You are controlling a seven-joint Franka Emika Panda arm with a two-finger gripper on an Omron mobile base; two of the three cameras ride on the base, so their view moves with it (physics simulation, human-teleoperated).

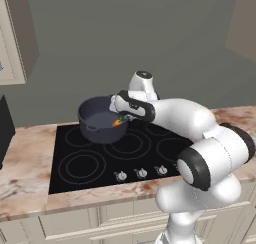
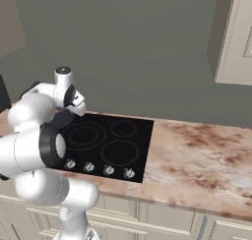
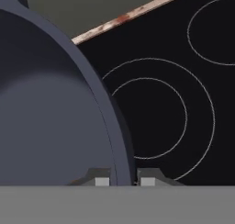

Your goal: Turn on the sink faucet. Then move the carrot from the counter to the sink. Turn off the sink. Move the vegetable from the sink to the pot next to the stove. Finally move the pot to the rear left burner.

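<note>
The dark blue pot (image 1: pixel 99 119) is over the back left part of the black cooktop (image 1: pixel 95 165), close to the rear left burner (image 1: pixel 78 136). I cannot tell whether it rests on the glass. The orange carrot (image 1: pixel 117 122) lies inside it near the right wall. My gripper (image 1: pixel 123 119) is shut on the pot's right rim. In the hand view the pot rim (image 3: pixel 120 140) runs down between my two fingertips, with my gripper (image 3: pixel 124 182) clamped across it, one finger inside the pot and one outside. The sink and faucet are out of view.
Several burner rings mark the cooktop (image 2: pixel 110 140), with a row of knobs (image 1: pixel 141 173) along its front edge. Marble counter (image 1: pixel 25 158) lies to the left, with a dark appliance (image 1: pixel 5 130) at its edge. A wide stretch of counter (image 2: pixel 197 158) lies to the right.
</note>
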